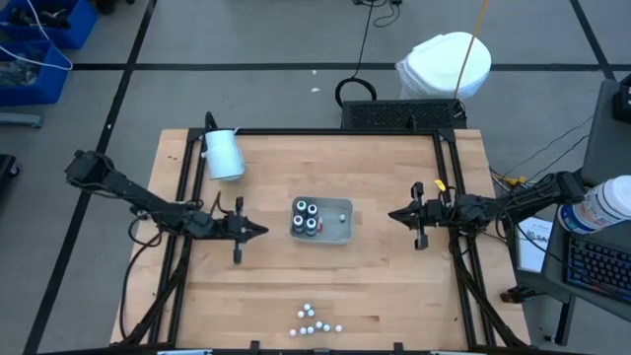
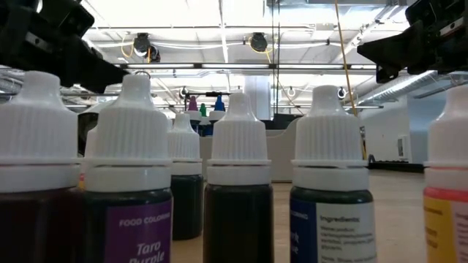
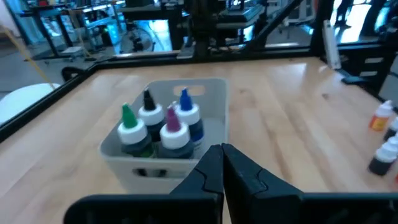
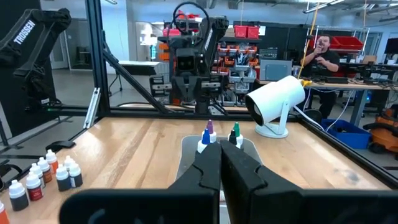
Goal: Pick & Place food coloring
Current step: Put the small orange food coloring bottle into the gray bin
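Left wrist view: four colour-tipped food coloring bottles in tray; both grippers clenched empty.

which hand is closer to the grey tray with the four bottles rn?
Left, narrowly. The left hand sits shut just off one side of the pale grey rectangular tray; the right hand, also shut, waits slightly farther off the opposite side.

Grey tray, white-capped bottles

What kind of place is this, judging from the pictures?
Probably a robotics lab or workshop. Two dark robot arms work at a framed wooden table, workbenches with red storage bins fill the room behind, and bare pipes and strip lights run overhead.
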Action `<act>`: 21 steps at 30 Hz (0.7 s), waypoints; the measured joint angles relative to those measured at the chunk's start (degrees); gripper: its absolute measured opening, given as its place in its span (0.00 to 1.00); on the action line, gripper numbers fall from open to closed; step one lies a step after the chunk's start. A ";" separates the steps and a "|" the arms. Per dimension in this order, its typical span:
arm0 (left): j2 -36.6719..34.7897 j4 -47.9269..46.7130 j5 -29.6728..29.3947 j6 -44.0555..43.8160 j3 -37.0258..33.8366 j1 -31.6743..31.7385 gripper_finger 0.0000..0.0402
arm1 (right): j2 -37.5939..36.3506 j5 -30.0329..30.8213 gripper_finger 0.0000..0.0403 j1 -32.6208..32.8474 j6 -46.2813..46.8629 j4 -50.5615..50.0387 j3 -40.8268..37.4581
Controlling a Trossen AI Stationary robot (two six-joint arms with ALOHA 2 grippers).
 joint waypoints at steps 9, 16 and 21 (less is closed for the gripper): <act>0.00 -2.04 -4.34 -2.24 -1.38 -0.21 0.01 | 3.27 -2.98 0.00 0.17 0.43 6.29 2.20; 0.13 -7.99 -4.35 -4.91 -1.38 -0.21 0.06 | 16.10 -2.55 0.00 6.73 -1.29 -1.14 13.90; 0.16 -11.84 -4.39 -8.12 -1.40 -0.19 0.07 | 30.02 1.55 0.00 13.94 -2.28 -6.92 25.90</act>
